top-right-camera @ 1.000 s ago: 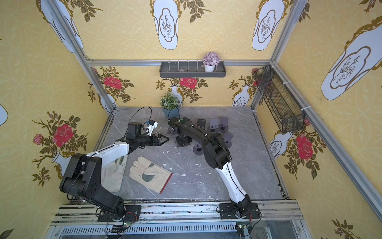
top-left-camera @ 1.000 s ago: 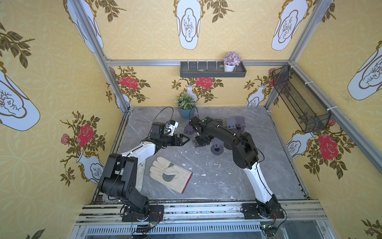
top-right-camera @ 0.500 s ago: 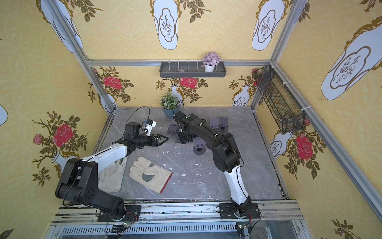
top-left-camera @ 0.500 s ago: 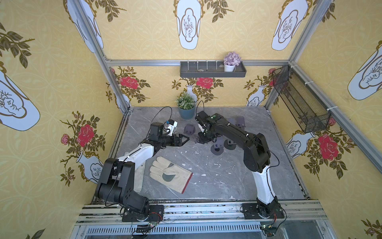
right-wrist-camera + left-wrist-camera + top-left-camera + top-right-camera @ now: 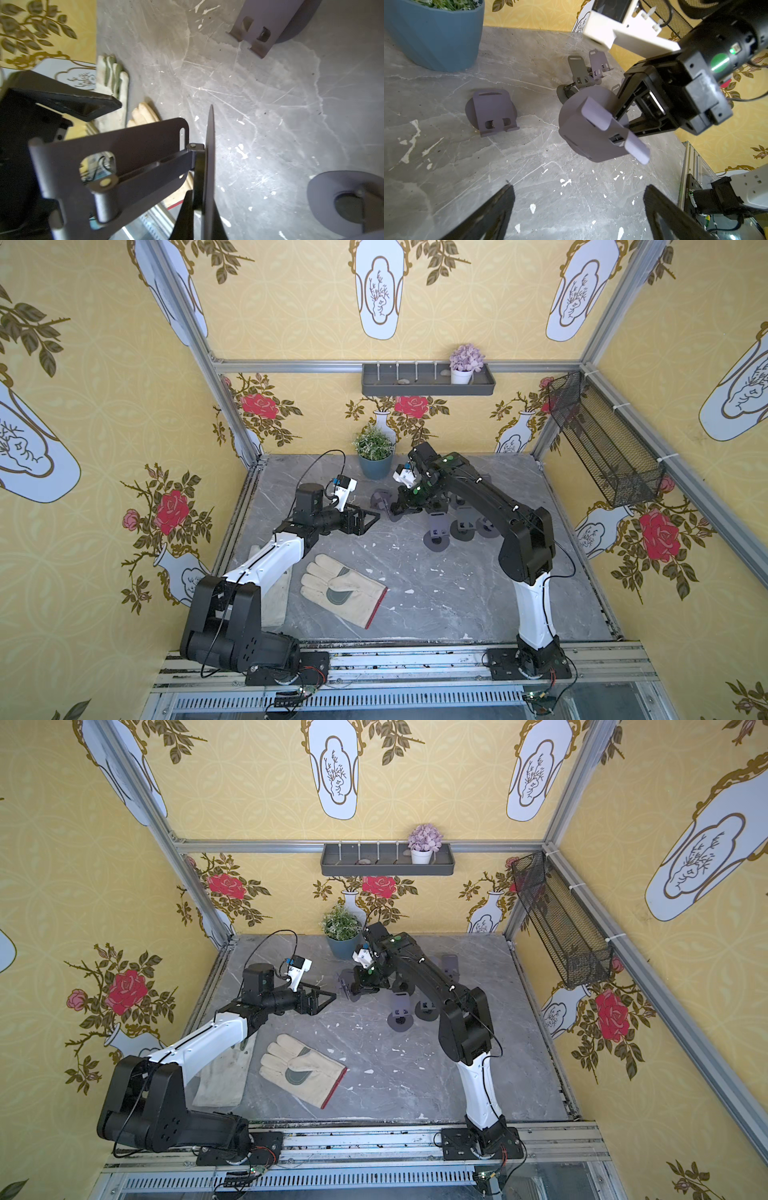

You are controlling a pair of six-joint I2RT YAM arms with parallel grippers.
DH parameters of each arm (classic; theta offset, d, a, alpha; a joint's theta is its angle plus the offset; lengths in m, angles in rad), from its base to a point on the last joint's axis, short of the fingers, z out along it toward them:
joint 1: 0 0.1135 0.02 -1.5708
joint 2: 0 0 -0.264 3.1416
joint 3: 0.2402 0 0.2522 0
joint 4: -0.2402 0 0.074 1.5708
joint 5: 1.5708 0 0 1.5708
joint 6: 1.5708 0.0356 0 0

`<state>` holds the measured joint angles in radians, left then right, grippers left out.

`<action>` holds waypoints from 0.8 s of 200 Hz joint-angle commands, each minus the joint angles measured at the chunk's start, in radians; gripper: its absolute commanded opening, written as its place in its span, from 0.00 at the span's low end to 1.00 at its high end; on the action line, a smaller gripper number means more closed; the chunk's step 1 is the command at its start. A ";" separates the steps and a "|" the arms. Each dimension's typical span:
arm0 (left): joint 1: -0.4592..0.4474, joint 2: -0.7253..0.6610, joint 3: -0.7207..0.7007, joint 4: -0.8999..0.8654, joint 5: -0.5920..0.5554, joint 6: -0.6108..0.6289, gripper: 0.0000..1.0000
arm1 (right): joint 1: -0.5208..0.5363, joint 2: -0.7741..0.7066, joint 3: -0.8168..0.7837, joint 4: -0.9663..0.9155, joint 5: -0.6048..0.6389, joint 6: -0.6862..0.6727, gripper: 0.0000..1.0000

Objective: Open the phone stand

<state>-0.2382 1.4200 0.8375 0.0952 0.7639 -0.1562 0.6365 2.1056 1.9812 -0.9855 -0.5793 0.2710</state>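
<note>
1. Spanning the cell, the grey table (image 5: 436, 597) carries a work glove (image 5: 343, 595) near-left and spare stands (image 5: 436, 537) right of centre.
2. The right gripper (image 5: 618, 124) is clamped on the phone stand (image 5: 583, 128), holding it clear of the table at far centre, with plate and round base at an angle.
3. The left gripper (image 5: 365, 520), spread wide and empty, faces the stand from the left.
4. The step looks like two-handed unfolding. Next, the left gripper needs to close on the free plate and swing it away from the base.
</note>
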 commanded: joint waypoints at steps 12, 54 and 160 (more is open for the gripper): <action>-0.003 0.000 -0.009 0.079 0.012 0.003 0.99 | -0.048 -0.035 -0.071 0.114 -0.282 0.112 0.00; -0.006 0.026 0.007 0.127 0.004 -0.025 0.99 | -0.088 -0.064 -0.129 0.222 -0.426 0.199 0.00; -0.015 0.108 0.079 0.298 0.109 -0.046 0.99 | -0.093 -0.045 -0.145 0.238 -0.556 0.226 0.00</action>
<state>-0.2516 1.5070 0.8867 0.3244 0.8276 -0.1993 0.5434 2.0571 1.8423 -0.7589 -1.0878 0.5041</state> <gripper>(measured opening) 0.999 0.091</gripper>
